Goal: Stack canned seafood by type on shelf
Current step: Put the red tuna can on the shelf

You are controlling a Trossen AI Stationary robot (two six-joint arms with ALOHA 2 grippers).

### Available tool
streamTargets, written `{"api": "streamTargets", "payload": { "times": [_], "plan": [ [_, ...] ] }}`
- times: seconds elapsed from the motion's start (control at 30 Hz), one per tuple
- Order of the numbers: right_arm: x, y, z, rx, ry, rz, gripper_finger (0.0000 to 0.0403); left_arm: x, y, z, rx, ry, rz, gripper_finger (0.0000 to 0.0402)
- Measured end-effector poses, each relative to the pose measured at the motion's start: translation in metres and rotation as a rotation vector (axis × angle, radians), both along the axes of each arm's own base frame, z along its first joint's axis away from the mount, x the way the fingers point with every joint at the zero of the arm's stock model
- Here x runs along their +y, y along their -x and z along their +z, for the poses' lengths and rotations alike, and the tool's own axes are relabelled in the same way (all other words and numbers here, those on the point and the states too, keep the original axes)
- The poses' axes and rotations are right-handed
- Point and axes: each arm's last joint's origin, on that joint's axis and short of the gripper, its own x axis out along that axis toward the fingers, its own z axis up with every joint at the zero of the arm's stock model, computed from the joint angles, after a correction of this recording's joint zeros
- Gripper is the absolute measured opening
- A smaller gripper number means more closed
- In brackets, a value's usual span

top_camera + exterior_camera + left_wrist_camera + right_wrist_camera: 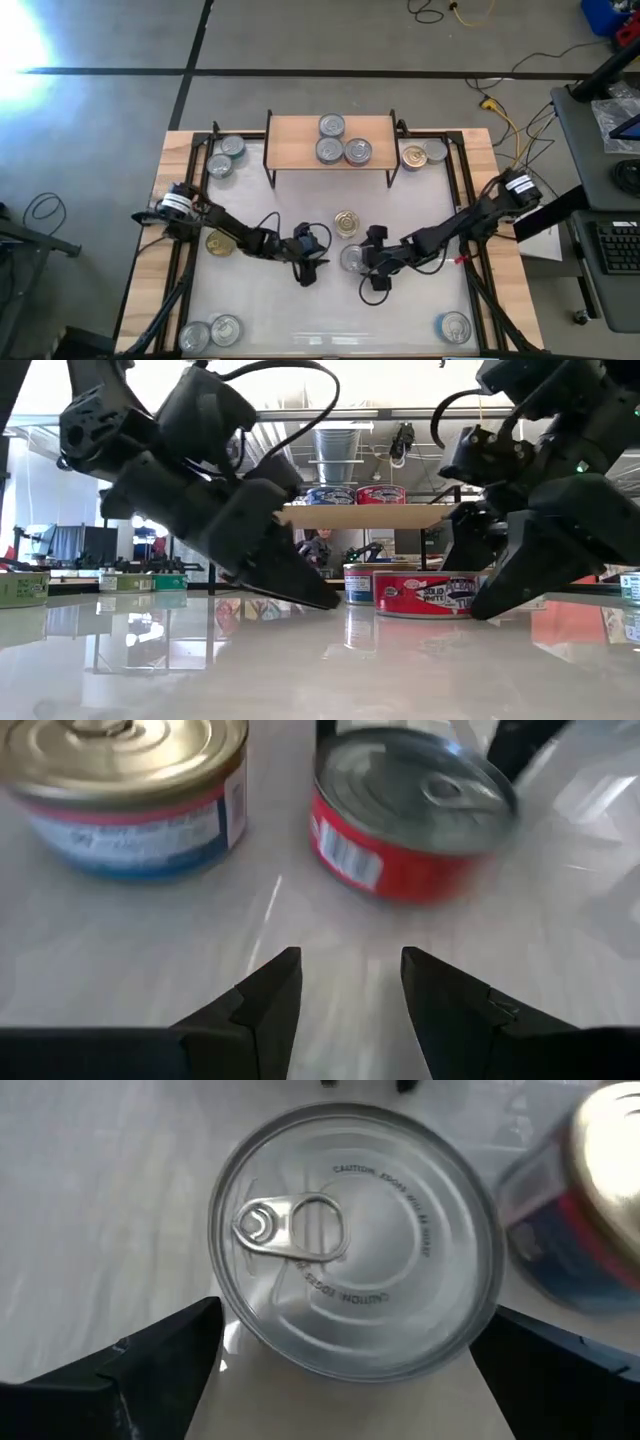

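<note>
A silver-topped, red-sided tin (350, 1240) stands on the white tabletop near its middle (352, 258). My right gripper (355, 1315) is open wide, one finger on either side of this tin, and I see no touch. My left gripper (350, 980) hovers low just to the tin's left (318, 258), open with nothing between its fingers. A gold-topped tin (130, 790) with blue and red sides stands just beyond the red tin (347, 222). The wooden shelf (300, 135) at the far side carries three silver-topped tins (332, 126).
More tins stand in pairs at the far left (225, 155), far right (425, 155) and near left (210, 332). One stands at the near right (455, 325), and a gold one (220, 242) under the left arm. Black frame rails (470, 200) edge the table.
</note>
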Motion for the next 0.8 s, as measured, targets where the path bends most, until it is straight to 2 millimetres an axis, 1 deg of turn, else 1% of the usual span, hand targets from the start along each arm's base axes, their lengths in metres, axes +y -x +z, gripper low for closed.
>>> {"api": "streamTargets", "payload": {
  "times": [0.13,0.37,0.57,0.8],
  "plan": [
    [0.004,-0.008,-0.004,-0.014,-0.017,-0.002,0.04,-0.002,-0.012,-0.001,-0.012,-0.015,0.0,0.016],
    [0.005,-0.015,0.001,-0.022,-0.019,-0.007,0.04,-0.003,-0.026,-0.002,-0.017,-0.064,0.032,0.016],
    [0.001,-0.017,0.002,-0.022,-0.057,-0.054,0.0401,0.0,-0.028,-0.002,-0.055,-0.081,0.076,0.016],
    [0.001,-0.02,0.001,-0.016,-0.063,-0.067,0.0401,0.001,-0.032,0.001,-0.059,-0.119,0.072,0.016]
  ]
}}
